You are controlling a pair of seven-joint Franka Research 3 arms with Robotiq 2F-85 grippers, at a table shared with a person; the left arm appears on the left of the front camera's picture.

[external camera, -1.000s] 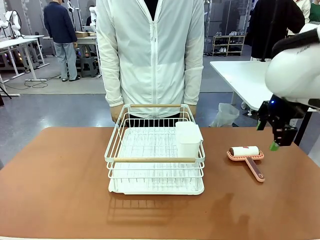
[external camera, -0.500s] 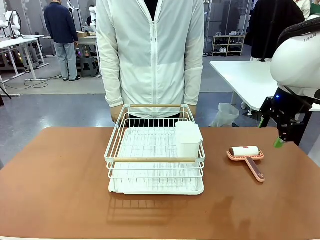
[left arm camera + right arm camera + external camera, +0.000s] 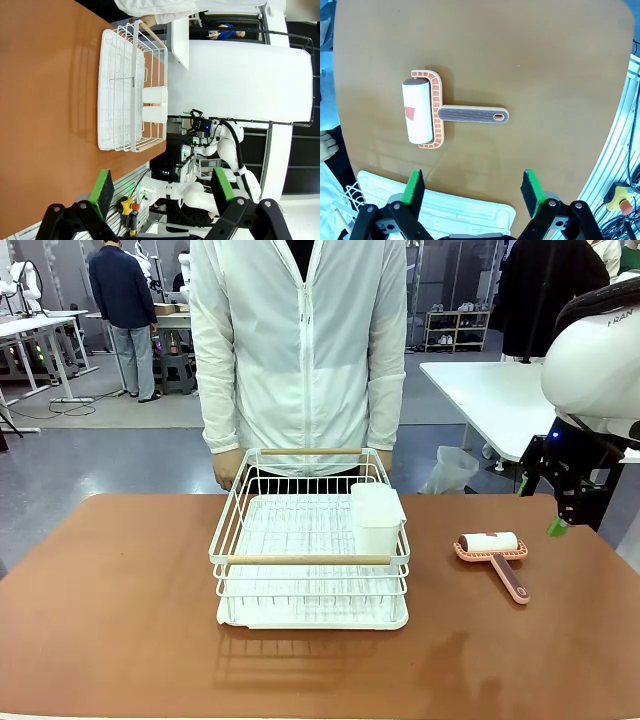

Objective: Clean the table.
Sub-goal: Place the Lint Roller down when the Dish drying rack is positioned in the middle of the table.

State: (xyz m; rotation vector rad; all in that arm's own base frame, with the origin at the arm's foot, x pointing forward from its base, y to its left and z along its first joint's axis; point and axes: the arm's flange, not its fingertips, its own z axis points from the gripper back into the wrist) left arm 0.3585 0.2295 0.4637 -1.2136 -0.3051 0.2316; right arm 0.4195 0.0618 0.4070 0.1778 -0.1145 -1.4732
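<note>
The right end effector (image 3: 570, 515) has drifted out to the right and now hangs beyond the white lint roller with the pink slotted handle (image 3: 493, 556), its green-padded fingers spread, nothing between them. Judging by that, the approach is being lined up, not started. The roller lies flat on the reddish-brown matte table (image 3: 120, 620), just right of the white wire dish rack with wooden rails (image 3: 310, 540). The rack, a white cup (image 3: 377, 516) inside, crowds the centre; a person's hand (image 3: 230, 465) rests behind it. The left end effector (image 3: 160, 187) hovers released.
</note>
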